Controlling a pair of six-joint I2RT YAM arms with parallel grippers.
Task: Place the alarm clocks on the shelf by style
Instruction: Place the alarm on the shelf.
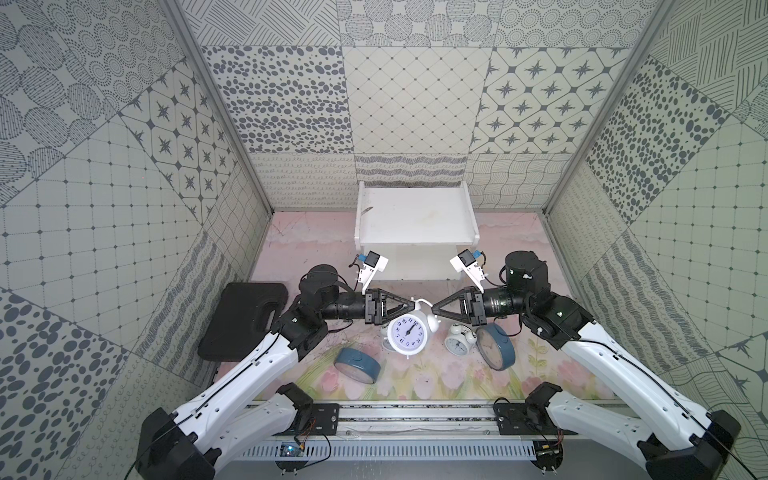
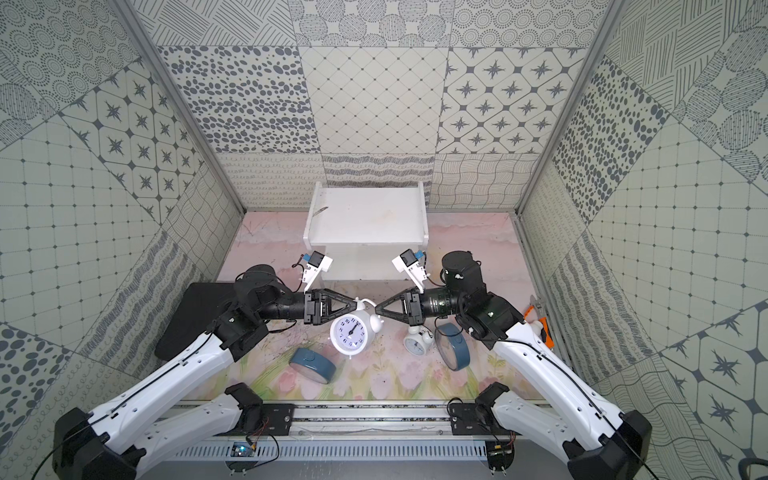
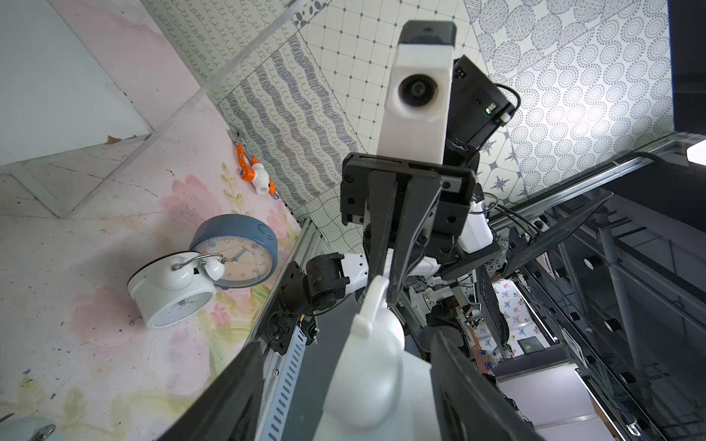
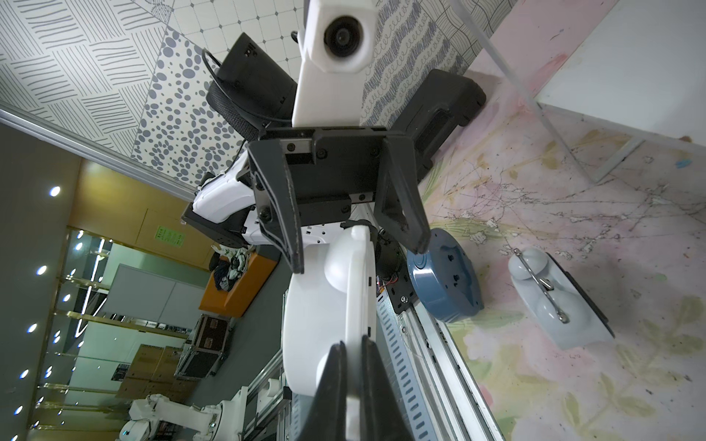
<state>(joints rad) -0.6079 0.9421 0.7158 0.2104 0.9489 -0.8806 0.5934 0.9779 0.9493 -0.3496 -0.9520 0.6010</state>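
A large white twin-bell alarm clock (image 1: 407,334) (image 2: 351,334) hangs in the air between both arms, in front of the white shelf (image 1: 415,216) (image 2: 365,216). My right gripper (image 1: 432,309) (image 4: 353,343) is shut on its thin white top handle (image 4: 359,286). My left gripper (image 1: 413,306) (image 3: 345,340) is open, its fingers standing either side of the clock's bell (image 3: 366,382) with gaps. On the mat lie a small white clock (image 1: 459,341) (image 3: 172,294), a blue clock (image 1: 496,347) leaning beside it, a second blue clock (image 1: 357,365), and another white clock (image 4: 554,305).
A flat black case (image 1: 245,320) (image 2: 195,320) lies on the left, under my left arm. An orange and white object (image 2: 540,328) (image 3: 252,175) sits against the right wall. Both shelf boards are bare. Patterned walls close in three sides; a metal rail (image 1: 415,415) runs along the front.
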